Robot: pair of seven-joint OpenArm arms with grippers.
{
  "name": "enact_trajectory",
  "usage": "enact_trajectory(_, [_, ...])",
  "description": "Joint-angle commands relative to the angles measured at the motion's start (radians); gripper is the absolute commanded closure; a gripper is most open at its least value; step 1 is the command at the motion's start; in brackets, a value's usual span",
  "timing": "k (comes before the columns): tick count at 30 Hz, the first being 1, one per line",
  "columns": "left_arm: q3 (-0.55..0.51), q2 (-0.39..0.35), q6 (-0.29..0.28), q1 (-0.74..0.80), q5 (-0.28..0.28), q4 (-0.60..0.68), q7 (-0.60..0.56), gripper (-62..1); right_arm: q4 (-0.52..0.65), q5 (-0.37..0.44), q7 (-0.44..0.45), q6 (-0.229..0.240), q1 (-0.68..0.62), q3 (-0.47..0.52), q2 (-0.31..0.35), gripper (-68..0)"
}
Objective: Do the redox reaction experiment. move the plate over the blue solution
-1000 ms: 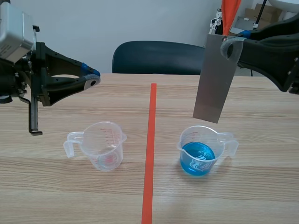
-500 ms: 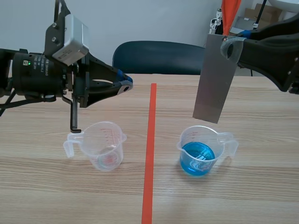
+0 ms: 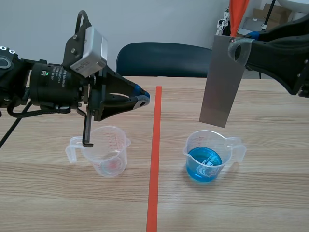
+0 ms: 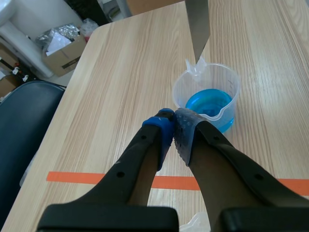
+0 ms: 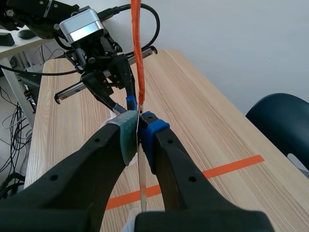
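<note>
Overall, we judge the task close to done, with only the final placement open to doubt. The right gripper [image 3: 237, 47] has its jaws closed on the top end of the metal plate [image 3: 222, 84]. The plate hangs nearly upright in the air, with its lower edge above the far rim of the blue-liquid cup [image 3: 190, 145]. Plate and cup are apart, and nothing is dipped. In the scene view the lower edge lines up with the cup's mouth. In the left wrist view it shows over the cup's far side, so we cannot tell whether it hangs straight above the liquid. We take it that at most a small correction is left.

Two clear plastic cups with handles stand on the table [image 3: 270, 198], one on each side of the tape line [image 3: 154, 159]. The cup under the plate holds blue liquid [image 3: 203, 165] in its lower part only, well below the rim. The second cup [image 3: 107, 151], on the left arm's side, carries red scale marks and shows no liquid that we can make out.

The left gripper [image 3: 141, 100] has its jaws pressed together on nothing. It hangs above the table just beyond the second cup, its tips near the tape line and pointing toward the blue-liquid cup.
</note>
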Motion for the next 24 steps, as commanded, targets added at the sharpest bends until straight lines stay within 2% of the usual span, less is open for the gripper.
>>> enact_trajectory(1, [0.000,0.005,-0.005,-0.014,0.003,0.018,-0.009,-3.6,0.011,0.015,0.015,0.003,0.012,0.016,0.013,-0.6])
enact_trajectory(24, [0.000,0.032,-0.005,-0.014,0.005,0.012,-0.008,-3.6,0.011,0.015,0.015,0.003,0.012,0.016,0.013,-0.6])
